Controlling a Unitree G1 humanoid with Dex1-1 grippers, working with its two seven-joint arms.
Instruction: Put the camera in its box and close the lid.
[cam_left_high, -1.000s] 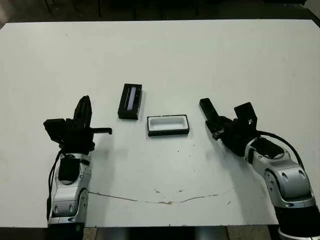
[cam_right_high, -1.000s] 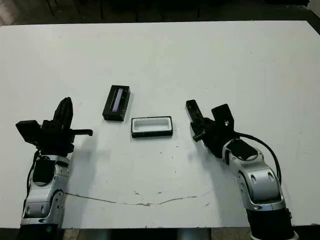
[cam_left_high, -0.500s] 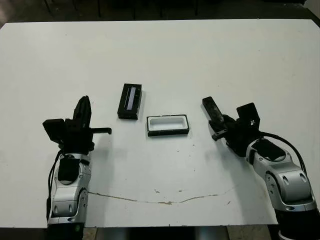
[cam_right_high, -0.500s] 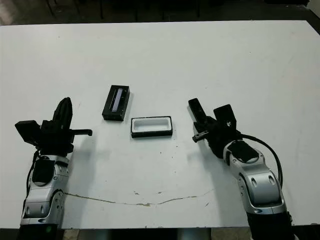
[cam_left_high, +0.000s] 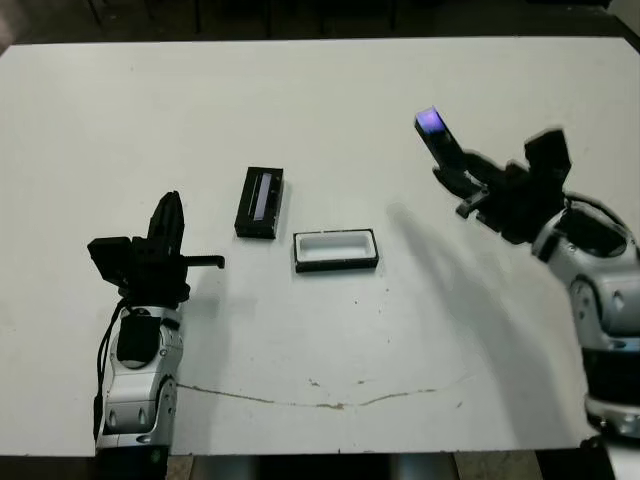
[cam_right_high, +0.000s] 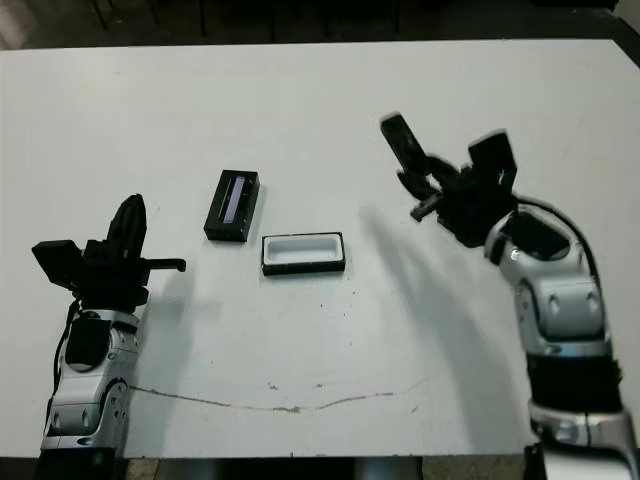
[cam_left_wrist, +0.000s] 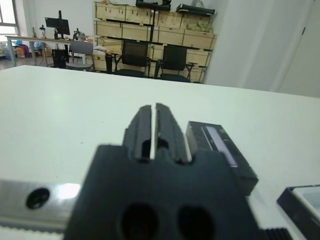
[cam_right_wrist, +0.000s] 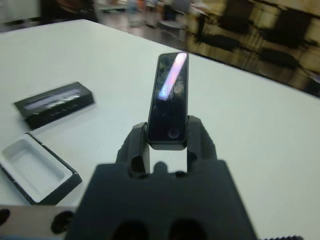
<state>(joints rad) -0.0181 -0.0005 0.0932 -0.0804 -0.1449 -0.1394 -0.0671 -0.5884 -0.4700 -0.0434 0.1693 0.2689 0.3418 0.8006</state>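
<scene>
Head view: right gripper (cam_left_high: 462, 182) raised above the table (cam_left_high: 320, 100), clamping the camera (cam_left_high: 436, 135); box (cam_left_high: 336, 250) lies open mid-table, lid (cam_left_high: 260, 201) just beside. Left wrist: left gripper (cam_left_wrist: 154, 131) closed, empty. Right wrist: camera (cam_right_wrist: 169, 100) upright between the fingers (cam_right_wrist: 136, 145).

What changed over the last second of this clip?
The right gripper, shut on the small glossy black camera, rose off the white table and swung away from the robot. The white-lined black box, grey-striped black lid and left gripper kept their places.
</scene>
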